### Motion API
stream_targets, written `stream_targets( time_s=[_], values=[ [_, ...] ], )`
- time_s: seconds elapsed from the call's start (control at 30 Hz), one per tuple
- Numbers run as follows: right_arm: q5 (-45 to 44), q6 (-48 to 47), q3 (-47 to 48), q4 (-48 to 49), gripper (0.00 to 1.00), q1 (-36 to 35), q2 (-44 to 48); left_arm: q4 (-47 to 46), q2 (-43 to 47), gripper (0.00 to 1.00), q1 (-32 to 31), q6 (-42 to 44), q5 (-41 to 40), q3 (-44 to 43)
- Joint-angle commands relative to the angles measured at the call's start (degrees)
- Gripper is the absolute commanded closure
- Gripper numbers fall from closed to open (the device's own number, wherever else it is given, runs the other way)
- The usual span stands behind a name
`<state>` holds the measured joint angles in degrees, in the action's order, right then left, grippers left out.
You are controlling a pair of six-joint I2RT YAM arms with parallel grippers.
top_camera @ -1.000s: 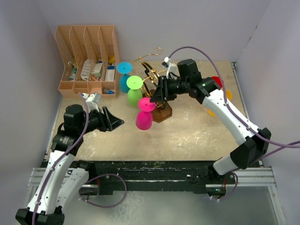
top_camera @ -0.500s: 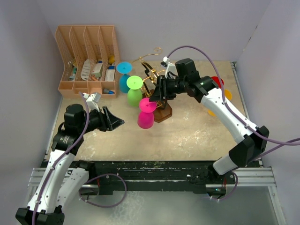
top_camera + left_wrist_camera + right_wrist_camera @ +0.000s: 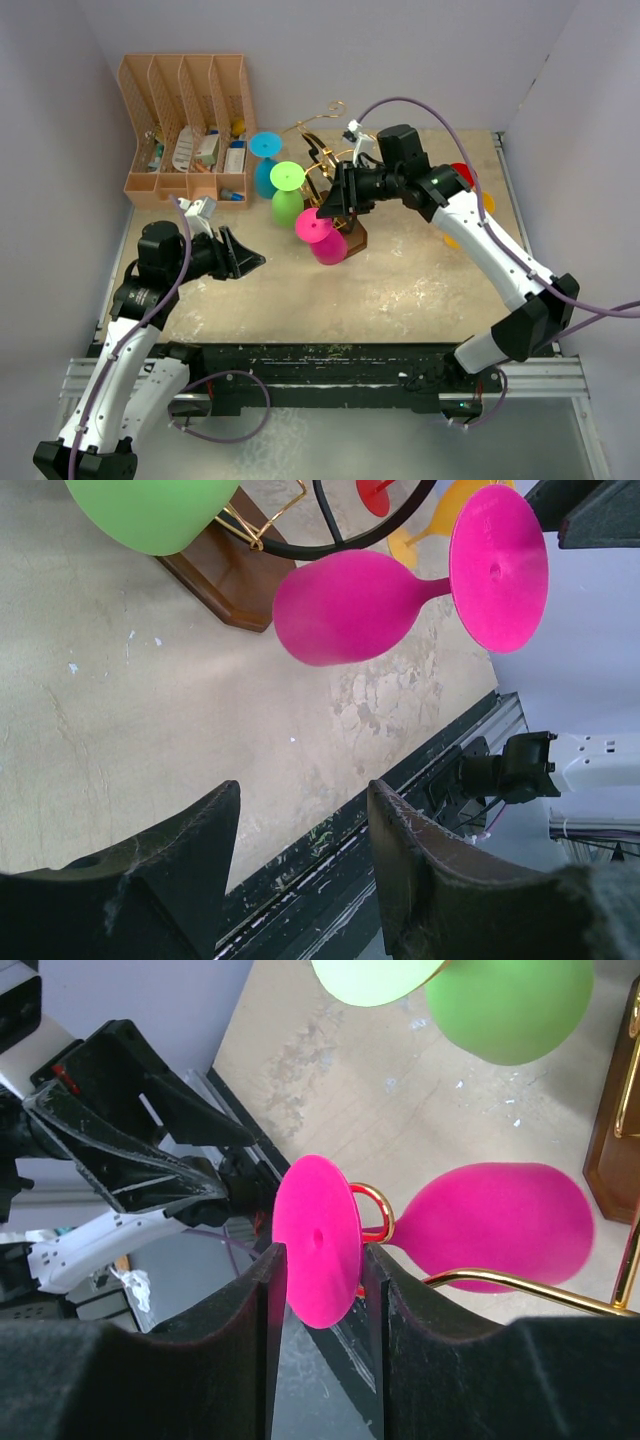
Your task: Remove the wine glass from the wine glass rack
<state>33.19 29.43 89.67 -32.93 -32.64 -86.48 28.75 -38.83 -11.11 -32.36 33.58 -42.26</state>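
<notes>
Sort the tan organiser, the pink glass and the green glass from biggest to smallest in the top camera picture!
1. Tan organiser, clearly the biggest.
2. Pink glass and green glass: they look about the same size, so I won't rank one over the other.
</notes>
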Motion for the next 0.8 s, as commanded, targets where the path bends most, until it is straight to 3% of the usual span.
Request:
stream_targets(
  time_s=[0.0,0.5,0.7,0.77],
  values=[
    [3.1,0.86,-0.26,2.37,0.62,-0.56,2.26,-2.62,0.27,0.43,0.26,-0.42,-0.1,-0.02],
    [3.77,1.42,-1.34,4.01,0.81,-1.71,0.92,-2.47,0.53,0.43,0.22,-0.34,-0.28,-0.1],
    [2.61,1.87,-1.37,4.24,1.0,-1.72,0.76,-2.29,0.75,0.43,0.22,-0.31,-0.28,-0.1],
    [2.55,2.74,-1.85,5.32,1.0,-1.71,1.27,-2.15,0.85,0.43,0.22,-0.34,-0.28,-0.15]
  ],
)
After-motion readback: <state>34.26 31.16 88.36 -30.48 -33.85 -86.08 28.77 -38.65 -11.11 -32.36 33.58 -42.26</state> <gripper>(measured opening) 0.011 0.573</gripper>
